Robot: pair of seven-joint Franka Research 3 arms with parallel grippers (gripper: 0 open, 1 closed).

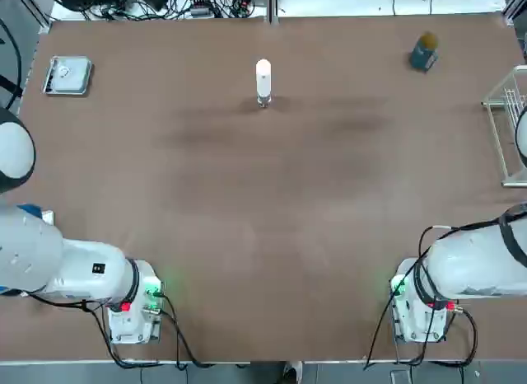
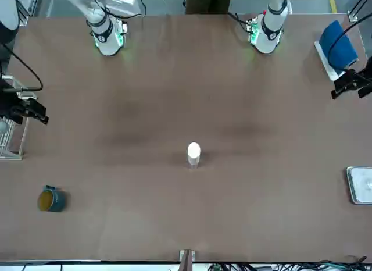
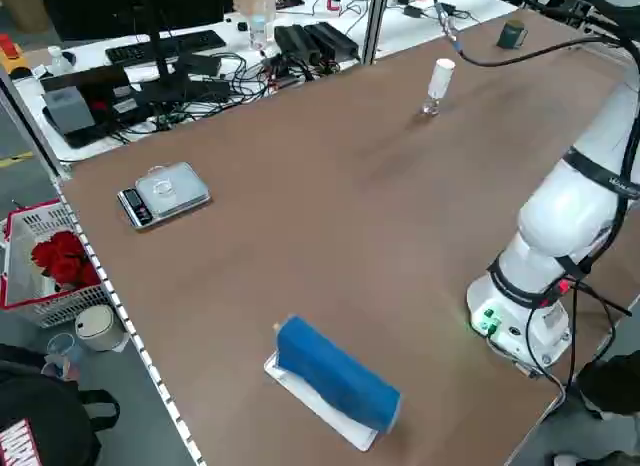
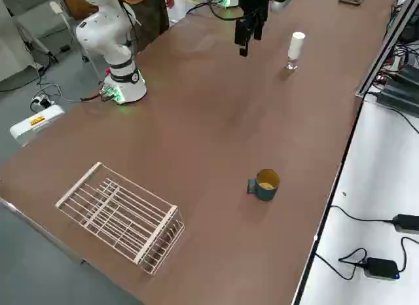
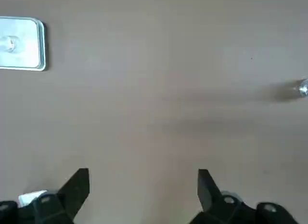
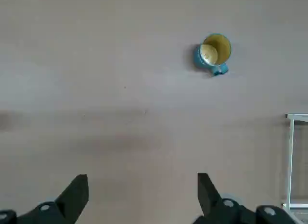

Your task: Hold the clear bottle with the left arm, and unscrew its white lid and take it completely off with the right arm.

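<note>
1. The left arm's black two-finger gripper [image 5: 143, 188] hangs above bare brown table on the robot's left side, its fingers spread wide apart with nothing between them and nothing touched.
2. The right arm's black two-finger gripper [image 6: 142, 191] hangs the same way over the right side, fingers equally wide apart, empty, and clear of the tabletop.
3. Near the left arm's base lies a blue cylinder [image 3: 338, 374] on a flat white sheet.
4. Near the right edge sits a white wire rack [image 4: 121, 215].
5. The small clear glass bottle [image 1: 263, 100] stands upright in the middle of the table's far half, well apart from both grippers, with its tall white round-ended lid [image 1: 263, 76] on top.
6. Open tabletop [image 1: 272, 211] lies between the grippers and the bottle.
7. At the far left corner rests a silver flat scale [image 1: 67, 75]; at the far right, a dark teal mug with a yellowish inside [image 1: 424, 53].
</note>
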